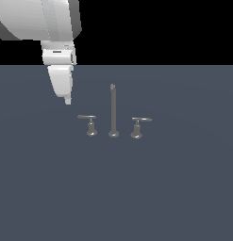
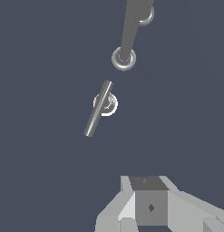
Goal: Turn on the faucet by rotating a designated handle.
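The faucet is a small grey three-piece set on the dark floor, with a tall thin spout post [image 1: 112,110] in the middle. The handle [image 1: 89,123] stands on the exterior view's left of the post, its thin arm pointing left. In the wrist view its arm [image 2: 98,108] lies slanted over its round base, with the post's base [image 2: 124,58] beyond it. My gripper [image 1: 67,100] hangs above the handle and further to the exterior view's left, apart from it. It holds nothing, and its fingers [image 2: 147,190] look shut together.
The twin handle [image 1: 138,126] stands on the exterior view's right of the post, arm pointing right. In the wrist view only a bit of its base [image 2: 148,16] shows behind the post. The flat dark grey floor [image 1: 116,188] surrounds the set.
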Controlling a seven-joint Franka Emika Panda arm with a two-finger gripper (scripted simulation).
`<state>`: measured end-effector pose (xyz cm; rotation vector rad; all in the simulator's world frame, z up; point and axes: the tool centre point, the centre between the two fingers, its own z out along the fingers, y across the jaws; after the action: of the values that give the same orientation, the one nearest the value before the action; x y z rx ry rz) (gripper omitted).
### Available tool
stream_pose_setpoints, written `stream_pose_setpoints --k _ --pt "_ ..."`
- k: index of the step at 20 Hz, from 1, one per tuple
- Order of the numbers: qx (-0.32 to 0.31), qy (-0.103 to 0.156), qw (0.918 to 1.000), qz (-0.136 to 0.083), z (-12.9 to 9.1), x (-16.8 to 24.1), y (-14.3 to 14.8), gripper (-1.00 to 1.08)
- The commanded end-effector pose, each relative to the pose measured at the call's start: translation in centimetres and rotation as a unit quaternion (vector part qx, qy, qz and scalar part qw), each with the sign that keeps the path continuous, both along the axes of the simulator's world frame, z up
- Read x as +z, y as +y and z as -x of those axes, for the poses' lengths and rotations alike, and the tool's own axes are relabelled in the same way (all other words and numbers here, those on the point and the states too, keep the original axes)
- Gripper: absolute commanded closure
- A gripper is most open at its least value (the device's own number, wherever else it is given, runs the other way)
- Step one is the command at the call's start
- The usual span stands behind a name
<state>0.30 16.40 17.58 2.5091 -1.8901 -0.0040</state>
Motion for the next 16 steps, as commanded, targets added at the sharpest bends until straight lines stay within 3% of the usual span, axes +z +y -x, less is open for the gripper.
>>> stream_pose_setpoints --k 1,9,16 --pt "-0.031 0.0 0.9995 0.001 -1.5 -1.4 -0.3 1.08" --pt "-0.122 -0.001 0.9926 0.003 -6.0 -5.6 -1.6 1.08" --pt "-0.174 -0.001 0.9847 0.002 -8.5 -7.9 -2.8 1.08"
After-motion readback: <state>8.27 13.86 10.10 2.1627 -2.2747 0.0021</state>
